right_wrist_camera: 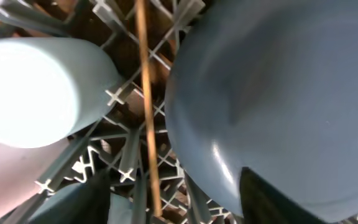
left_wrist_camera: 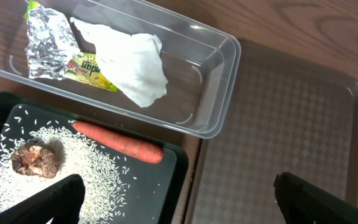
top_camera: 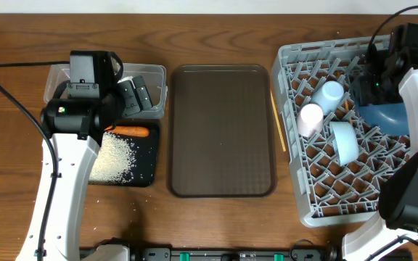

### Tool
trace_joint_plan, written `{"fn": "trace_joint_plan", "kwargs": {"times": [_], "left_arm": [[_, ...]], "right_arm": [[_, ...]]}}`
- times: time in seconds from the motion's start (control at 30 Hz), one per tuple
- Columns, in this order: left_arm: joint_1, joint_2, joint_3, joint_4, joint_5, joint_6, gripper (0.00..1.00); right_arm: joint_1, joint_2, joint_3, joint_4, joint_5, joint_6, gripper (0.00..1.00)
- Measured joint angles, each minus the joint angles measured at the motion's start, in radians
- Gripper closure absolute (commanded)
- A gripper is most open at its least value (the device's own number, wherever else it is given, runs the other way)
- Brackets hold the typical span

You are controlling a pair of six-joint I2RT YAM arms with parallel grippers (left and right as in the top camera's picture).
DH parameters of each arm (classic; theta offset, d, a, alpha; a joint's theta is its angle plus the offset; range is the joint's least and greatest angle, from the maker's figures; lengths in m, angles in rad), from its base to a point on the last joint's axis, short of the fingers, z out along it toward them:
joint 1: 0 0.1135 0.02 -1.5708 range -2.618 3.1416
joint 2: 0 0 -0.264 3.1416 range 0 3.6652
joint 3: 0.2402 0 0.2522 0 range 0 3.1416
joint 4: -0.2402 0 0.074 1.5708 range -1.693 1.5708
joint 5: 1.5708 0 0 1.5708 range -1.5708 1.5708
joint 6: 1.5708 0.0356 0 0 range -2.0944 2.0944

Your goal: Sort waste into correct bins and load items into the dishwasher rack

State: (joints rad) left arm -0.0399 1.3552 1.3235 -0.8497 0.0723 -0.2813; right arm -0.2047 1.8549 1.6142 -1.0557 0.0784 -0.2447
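Observation:
My left gripper (left_wrist_camera: 179, 208) is open above the far edge of the black tray (left_wrist_camera: 166, 180), which holds white rice (left_wrist_camera: 98, 168), a brown lump (left_wrist_camera: 37, 158) and an orange carrot (left_wrist_camera: 120, 140). Behind it, the clear tub (left_wrist_camera: 219, 74) contains a foil wrapper (left_wrist_camera: 48, 40), a yellow-green packet (left_wrist_camera: 92, 65) and a white tissue (left_wrist_camera: 132, 62). My right gripper (right_wrist_camera: 179, 205) is open low over the grey rack (top_camera: 296, 181). One wooden chopstick (right_wrist_camera: 146, 112) lies on the lattice between its fingers, beside the dark-blue plate (right_wrist_camera: 278, 93). A second chopstick (top_camera: 278, 119) lies on the table left of the rack.
The rack also holds a light blue cup (top_camera: 332, 93), a pink cup (top_camera: 310, 118) and a light blue bowl (top_camera: 343, 140). The brown serving tray (top_camera: 221, 130) sits mid-table between the bins and the rack.

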Motion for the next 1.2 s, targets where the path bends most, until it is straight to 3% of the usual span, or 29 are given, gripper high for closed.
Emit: {"fn": "trace_joint_plan", "kwargs": {"times": [0.17, 0.37, 0.63, 0.73, 0.93, 1.2], "left_arm": [[0.000, 0.000, 0.000, 0.000, 0.000, 0.000, 0.02], [0.000, 0.000, 0.000, 0.000, 0.000, 0.000, 0.02], [0.000, 0.000, 0.000, 0.000, 0.000, 0.000, 0.02], [0.000, 0.000, 0.000, 0.000, 0.000, 0.000, 0.02], [0.000, 0.000, 0.000, 0.000, 0.000, 0.000, 0.02], [0.000, 0.000, 0.000, 0.000, 0.000, 0.000, 0.02]], "right_arm": [[0.000, 0.000, 0.000, 0.010, -0.006, 0.037, 0.44], [0.029, 0.000, 0.000, 0.016, -0.190, 0.111, 0.46], [0.229, -0.026, 0.000, 0.152, -0.389, 0.165, 0.50], [0.333, -0.042, 0.001, 0.206, -0.410, 0.196, 0.61], [0.525, -0.030, 0.003, 0.236, -0.343, 0.256, 0.90], [0.668, 0.082, 0.003, 0.215, -0.083, 0.319, 0.93]]}}
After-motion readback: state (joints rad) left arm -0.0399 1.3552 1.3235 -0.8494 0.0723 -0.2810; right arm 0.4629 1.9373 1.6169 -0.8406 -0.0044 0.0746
